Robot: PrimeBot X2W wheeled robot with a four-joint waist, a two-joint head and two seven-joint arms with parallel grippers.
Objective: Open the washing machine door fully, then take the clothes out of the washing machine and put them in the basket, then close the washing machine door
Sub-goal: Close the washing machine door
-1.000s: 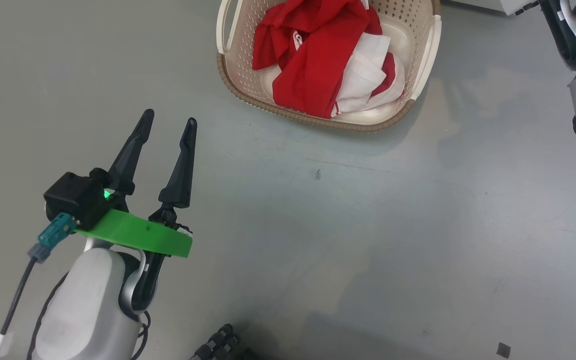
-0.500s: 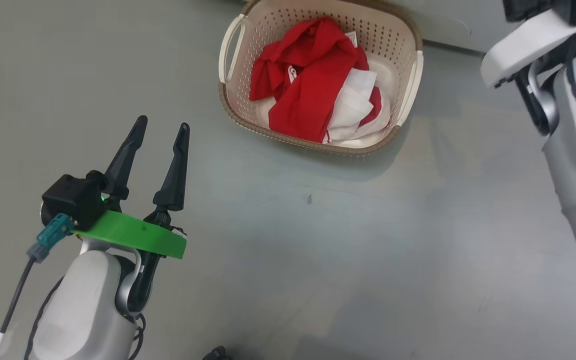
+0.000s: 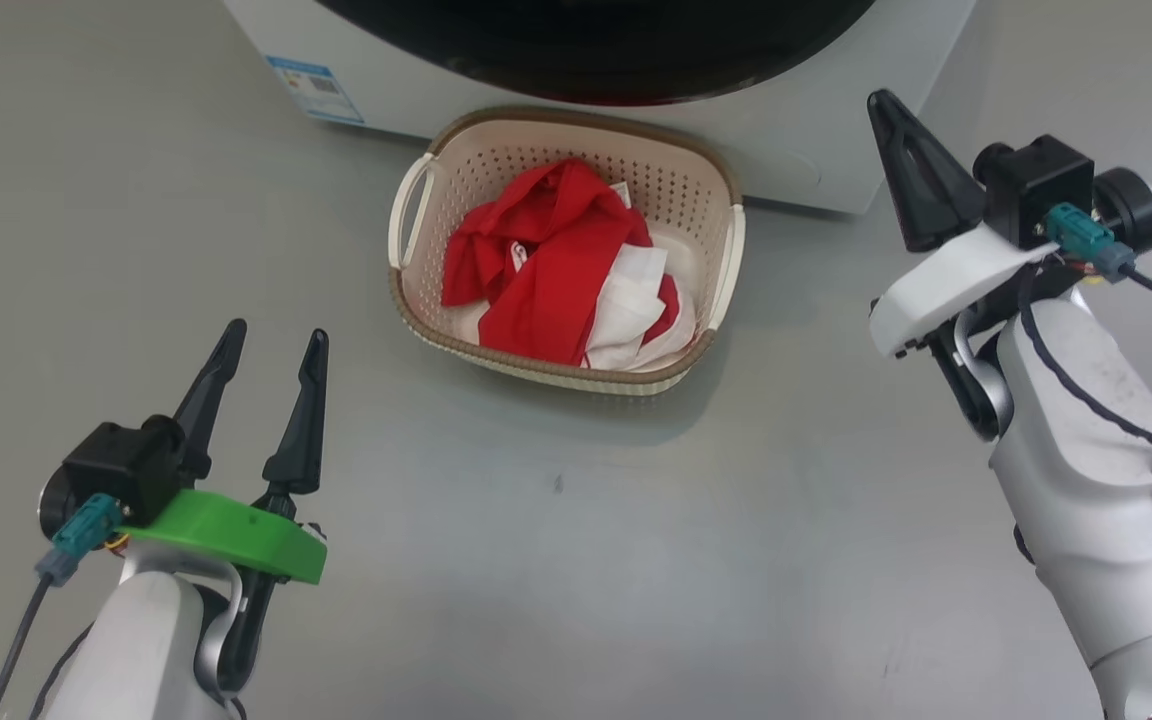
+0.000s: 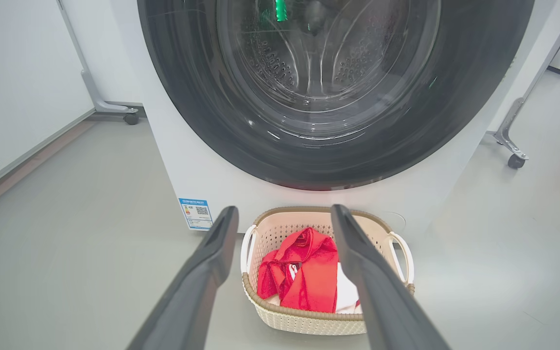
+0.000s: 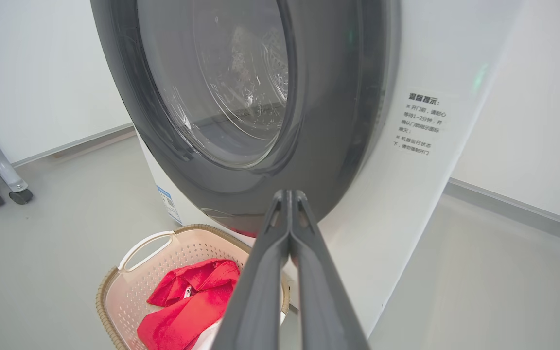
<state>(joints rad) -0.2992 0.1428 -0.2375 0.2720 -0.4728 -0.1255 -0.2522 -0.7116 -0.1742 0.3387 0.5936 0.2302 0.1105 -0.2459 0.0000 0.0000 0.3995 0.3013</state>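
Observation:
The cream basket (image 3: 556, 375) stands on the grey floor right in front of the white washing machine (image 3: 836, 120). It holds the red and white clothes (image 3: 546, 270). The washing machine door (image 4: 187, 112), with its black rim and clear glass, lies against the machine's front; the steel drum shows through the glass. My left gripper (image 3: 275, 330) hovers open and empty to the basket's left, pointing at the machine (image 4: 183, 180). My right gripper (image 3: 883, 100) is shut on nothing, to the basket's right. In the right wrist view its tips (image 5: 287, 193) point at the door's lower rim (image 5: 328, 121).
A blue label (image 3: 316, 90) sits low on the washer's front. A text sticker (image 5: 418, 124) is there too, right of the door. Wheeled frame legs with castors stand at either side, left (image 4: 129, 116) and right (image 4: 516, 158). White walls lie behind.
The head camera has tilted up: the basket sits lower in the picture and the washer's front has come into it. My right gripper has come into the picture, shut. The left stays open.

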